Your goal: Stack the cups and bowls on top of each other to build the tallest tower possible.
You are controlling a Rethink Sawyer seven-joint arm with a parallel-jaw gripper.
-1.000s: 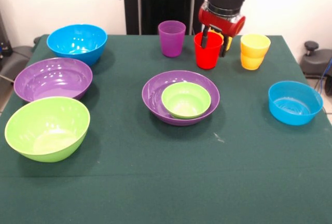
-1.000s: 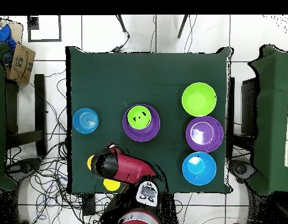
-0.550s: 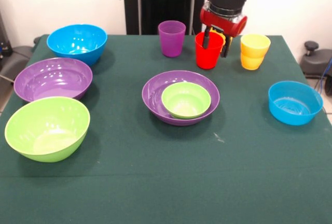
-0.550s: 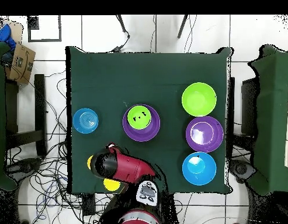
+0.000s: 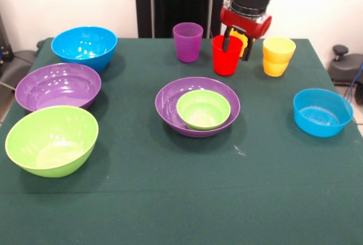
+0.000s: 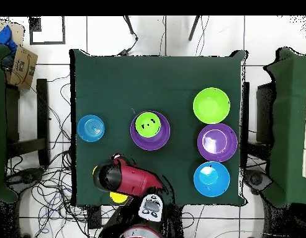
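Red smooth plastic cup [image 5: 227, 55] sits at the far edge of the green-clothed worktop [image 5: 187, 194], with the red and black end effector [image 5: 236, 43] open over its rim, one dark finger [image 5: 224, 43] inside the cup and the other outside. Just beside it stand a purple plastic cup [image 5: 188, 41] on one side and a yellow plastic cup [image 5: 278, 56] on the other. At the worktop's middle a large glossy purple bowl [image 5: 170, 106] holds a small green bowl [image 5: 203, 109]. A small blue bowl [image 5: 322, 112] lies near one side edge. Along the opposite side edge run a large blue bowl [image 5: 84, 46], a second large purple bowl [image 5: 58, 86] and a large lime green bowl [image 5: 51, 139], close together. The near half of the worktop lies open.
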